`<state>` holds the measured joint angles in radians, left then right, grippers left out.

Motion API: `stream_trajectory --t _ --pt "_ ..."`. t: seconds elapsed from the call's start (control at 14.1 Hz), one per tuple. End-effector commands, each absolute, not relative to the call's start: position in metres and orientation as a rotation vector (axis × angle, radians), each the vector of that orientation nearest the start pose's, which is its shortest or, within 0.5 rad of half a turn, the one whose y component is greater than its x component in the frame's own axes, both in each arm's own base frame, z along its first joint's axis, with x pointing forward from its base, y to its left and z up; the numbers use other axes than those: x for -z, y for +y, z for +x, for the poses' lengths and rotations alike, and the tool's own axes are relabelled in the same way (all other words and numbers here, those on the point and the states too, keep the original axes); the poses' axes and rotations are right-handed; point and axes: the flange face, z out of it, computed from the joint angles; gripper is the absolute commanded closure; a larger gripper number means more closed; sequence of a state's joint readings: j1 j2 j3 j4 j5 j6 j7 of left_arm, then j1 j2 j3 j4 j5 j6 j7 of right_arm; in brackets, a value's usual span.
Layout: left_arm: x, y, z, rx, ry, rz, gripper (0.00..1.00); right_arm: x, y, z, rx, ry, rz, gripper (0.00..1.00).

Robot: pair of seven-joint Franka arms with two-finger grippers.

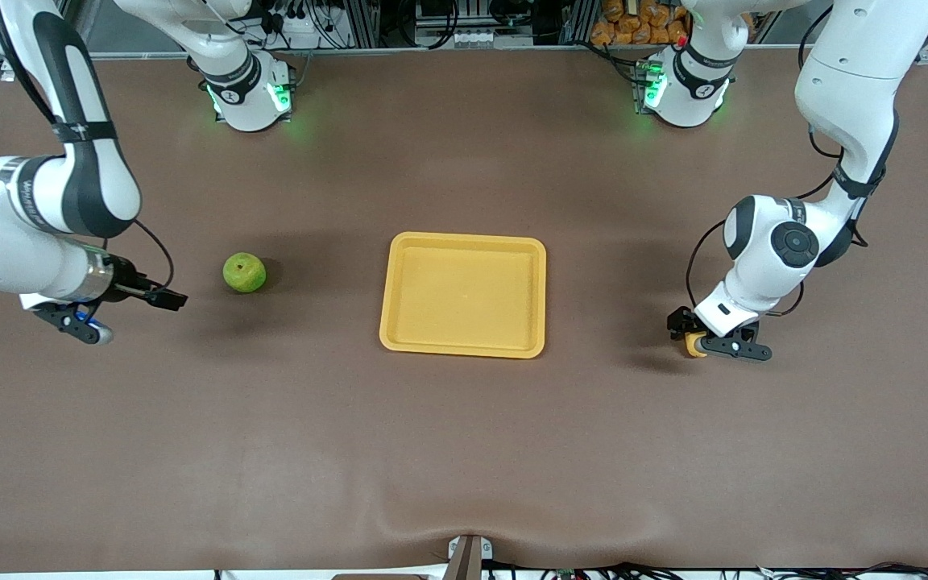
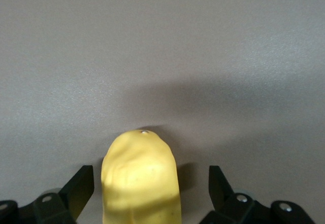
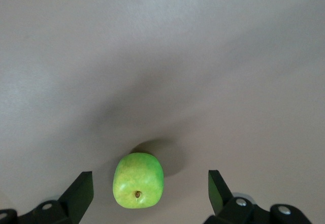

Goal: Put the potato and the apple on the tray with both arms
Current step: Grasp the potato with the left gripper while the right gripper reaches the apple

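Brown matte table (image 1: 464, 451) carries everything.

White jointed right arm (image 1: 45, 209) comes in from the right arm's end of the table, wrist raised. White jointed left arm (image 1: 834, 161) bends down at the left arm's end.

Shallow rectangular yellow-orange plastic tray (image 1: 464, 348), rounded corners, raised rim, sits mid-table between the two arms, nothing in it.

Black two-finger right hand (image 1: 122, 318) hangs well above bare table, at about 8 o'clock from the apple in the front view and apart from it. Right wrist view: fingers (image 3: 81, 191) spread wide, apple between the two tips but farther out, not touched. Holds nothing.

Black two-finger left hand (image 1: 702, 338) is down at the table at the left arm's end, about 3 o'clock from the tray and well apart from it. Left wrist view: fingers (image 2: 81, 186) spread wide with the potato between them, gaps on both sides, no pinch yet.

Small round bright green apple (image 1: 244, 272), dark stem dimple, lies on the table at 9 o'clock from the tray, well apart from it.

Small oblong pale yellow-tan potato (image 2: 140, 178), smooth skin, on the table between the left hand's fingers; in the front view only a sliver (image 1: 693, 344) shows under the hand.
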<state>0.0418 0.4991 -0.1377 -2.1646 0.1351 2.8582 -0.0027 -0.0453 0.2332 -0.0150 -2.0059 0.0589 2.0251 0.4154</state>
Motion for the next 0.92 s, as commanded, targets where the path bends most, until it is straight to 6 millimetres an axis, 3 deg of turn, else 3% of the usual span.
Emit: stream_trajectory --t 0.0,0.07,0.14,0.21,0.28,0.43,0.64,0.85 --pt "-0.180 -0.065 0.582 0.384 0.296 -3.130 0.00 -0.315 -0.028 0.553 -0.381 0.844 -2.993 0.00" --pt "-0.181 -0.065 0.583 0.389 0.296 -3.130 0.25 -0.307 -0.027 0.547 -0.406 0.864 -2.965 0.00" --pt "-0.184 -0.065 0.583 0.396 0.295 -3.129 0.65 -0.301 -0.024 0.541 -0.427 0.899 -2.909 0.00" --pt "-0.185 -0.063 0.583 0.398 0.293 -3.127 0.88 -0.298 -0.022 0.536 -0.438 0.922 -2.874 0.00" --pt "-0.186 -0.062 0.583 0.401 0.300 -3.124 0.96 -0.295 -0.021 0.532 -0.439 0.938 -2.866 0.00" --pt "-0.188 -0.062 0.583 0.406 0.298 -3.124 1.00 -0.288 -0.016 0.532 -0.426 0.962 -2.867 0.00" --pt "-0.200 -0.062 0.586 0.434 0.288 -3.120 1.00 -0.263 -0.008 0.523 -0.312 1.005 -2.869 0.00" --pt "-0.231 -0.061 0.595 0.507 0.236 -3.111 1.00 -0.260 0.012 0.522 -0.324 1.097 -2.843 0.00"
